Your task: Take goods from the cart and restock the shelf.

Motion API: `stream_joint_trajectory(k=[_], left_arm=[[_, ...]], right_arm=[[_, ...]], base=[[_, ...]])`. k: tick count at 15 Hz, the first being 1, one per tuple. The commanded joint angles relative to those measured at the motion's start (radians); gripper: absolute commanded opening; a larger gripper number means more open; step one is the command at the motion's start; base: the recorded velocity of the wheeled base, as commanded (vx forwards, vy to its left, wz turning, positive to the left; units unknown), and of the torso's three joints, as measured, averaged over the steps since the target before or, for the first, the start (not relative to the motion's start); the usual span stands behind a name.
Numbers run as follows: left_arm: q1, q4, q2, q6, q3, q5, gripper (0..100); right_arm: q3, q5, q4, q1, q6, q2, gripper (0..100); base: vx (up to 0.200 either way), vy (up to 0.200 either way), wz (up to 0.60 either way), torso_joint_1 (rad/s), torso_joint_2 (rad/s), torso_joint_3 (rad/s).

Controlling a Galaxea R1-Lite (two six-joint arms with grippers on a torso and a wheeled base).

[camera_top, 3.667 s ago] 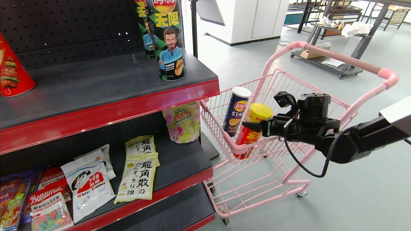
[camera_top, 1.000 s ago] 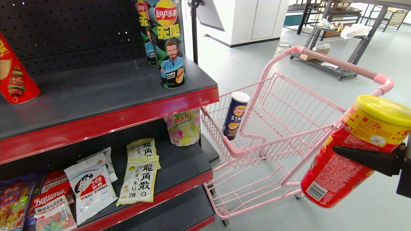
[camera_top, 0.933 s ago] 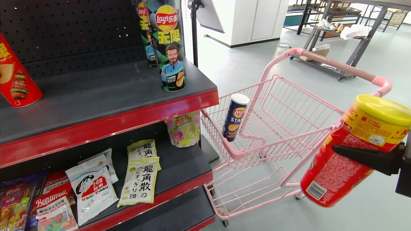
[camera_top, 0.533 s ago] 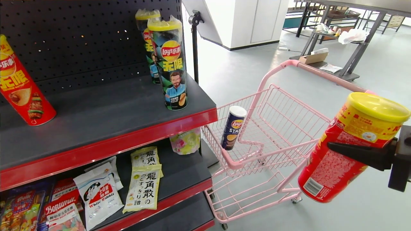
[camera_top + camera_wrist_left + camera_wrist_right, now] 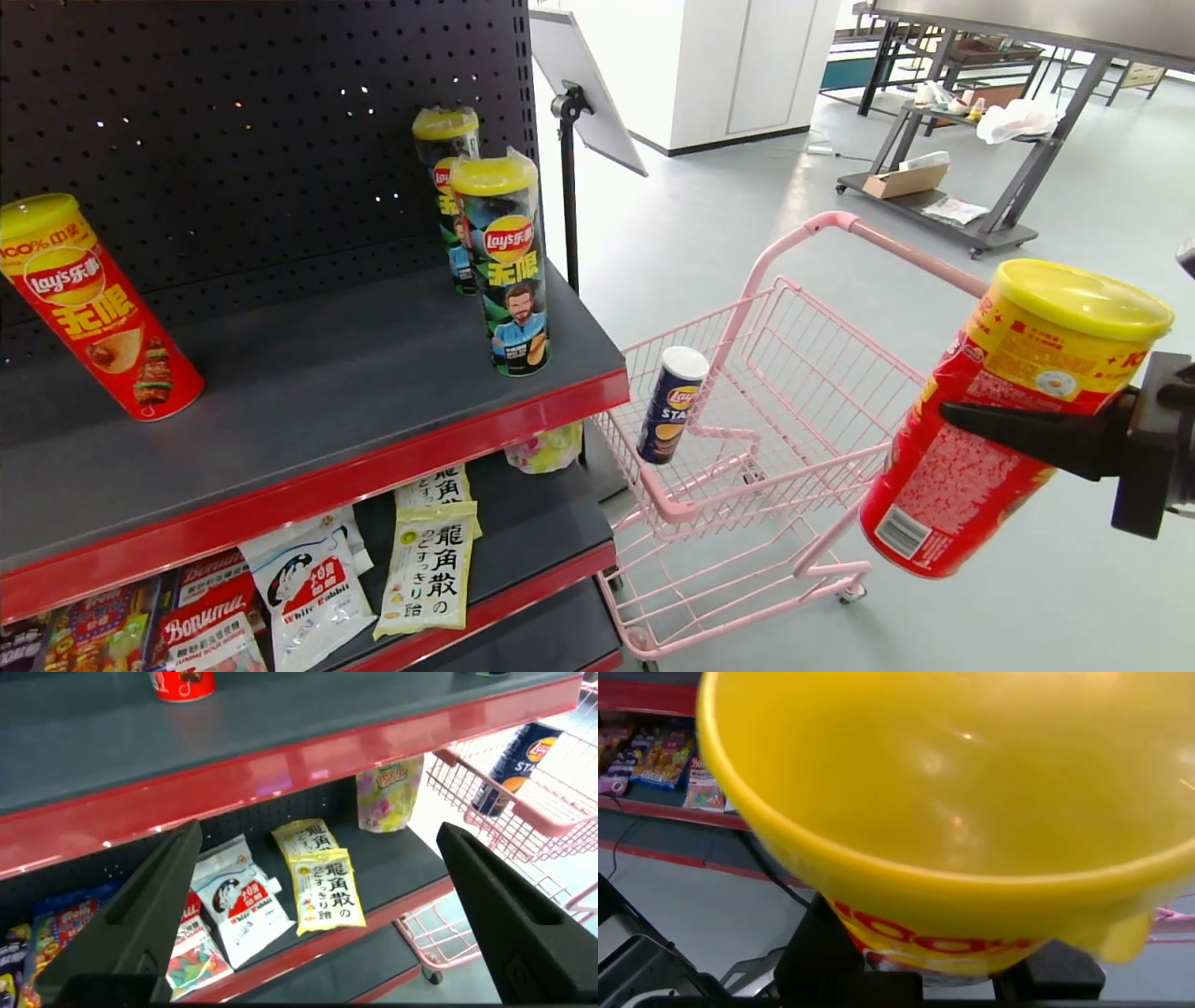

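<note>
A tall red cardboard crisp can with a yellow plastic lid (image 5: pixel 943 495) was held outside the pink wire shopping cart (image 5: pixel 747 471), on the cart's side away from the shelf and higher than its basket rim. The can was tilted, lid uppermost. It was gripped by the right gripper (image 5: pixel 1027 434), whose jaws were closed across the can's middle. In the right wrist view the yellow lid (image 5: pixel 952 784) was seen from close by.

Inside the cart's basket one slim dark blue crisp can with a white lid (image 5: pixel 670 406) was left leaning in the corner nearest the shelf.

Just beside the cart stood the black metal shelf with red front edges (image 5: pixel 308 373). On its upper board two green-and-black crisp cans with yellow lids (image 5: pixel 509 271) were set upright at the end nearest the cart, and a red can (image 5: pixel 98 308) was placed well away from the cart, upright. On the board below, yellow packets (image 5: pixel 429 569) and a white packet (image 5: pixel 313 593) lay flat.

The left gripper (image 5: pixel 320 835) was held before that lower board – its jaws spread wide, with nothing between them.
</note>
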Motion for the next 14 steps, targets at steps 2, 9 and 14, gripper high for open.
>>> stream_joint_trajectory(k=[2,9,14], left_arm=[[0.000,0.000,0.004,0.000,0.000,0.000,100],[0.000,0.000,-0.005,-0.002,0.000,0.000,100],[0.000,-0.001,-0.005,-0.006,0.000,0.000,100]], right_arm=[[-0.011,-0.003,-0.003,0.000,-0.003,0.016,0],[0.002,-0.038,-0.001,0.003,-0.038,0.019,0],[0.035,-0.041,-0.003,-0.003,-0.036,-0.009,0]], base=[[0.000,0.000,0.00,0.171,-0.41,-0.232],[0.000,0.000,0.60,0.045,-0.09,-0.052],[0.000,0.000,0.36,0.001,0.00,0.001]])
